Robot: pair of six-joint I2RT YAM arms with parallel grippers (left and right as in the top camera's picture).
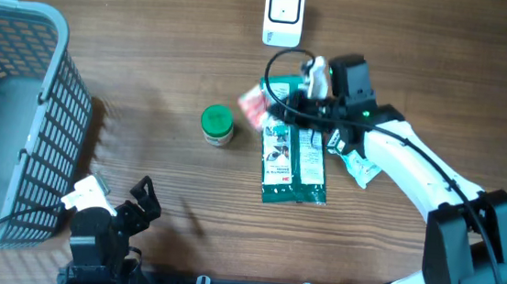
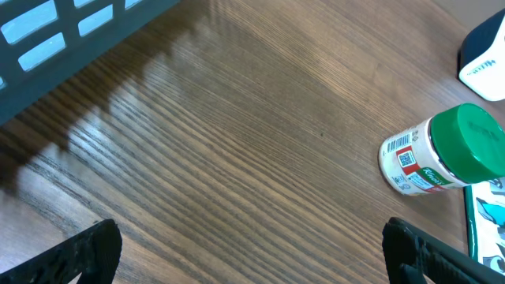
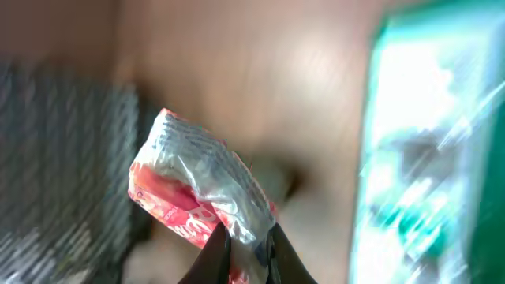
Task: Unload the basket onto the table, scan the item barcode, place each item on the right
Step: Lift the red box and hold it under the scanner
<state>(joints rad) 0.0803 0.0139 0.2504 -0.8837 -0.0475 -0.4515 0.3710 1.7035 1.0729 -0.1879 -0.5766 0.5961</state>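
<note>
Right gripper (image 3: pixel 243 241), jaws pinched almost together on one edge of a crinkled red-and-white packet (image 3: pixel 197 189), holds the item over the middle of the table (image 1: pixel 153 23), a short way in from the far edge where the white scanner (image 1: pixel 283 14) stands. Just beside the packet, one green sachet with two white panels lies flat, with a silvery pouch (image 1: pixel 359 167) partly under the right arm and a green-lidded jar (image 1: pixel 217 125) a little to its left. A grey mesh basket (image 1: pixel 50 97) fills the left edge; bare wood runs between it and the jar, and along the far-left corner. Left gripper (image 1: pixel 146 197) sits at the near edge beside the basket, its fingers (image 2: pixel 79 256) spread as wide as they go and holding nothing. From overhead most of the packet shows left of the gripper, but blurred, so the grip cannot be read there; the right wrist view shows it plainly, though its background is blurred. Only the left wrist view shows the printed label on the jar, along with a corner of the scanner and the edge of the sachet.
</note>
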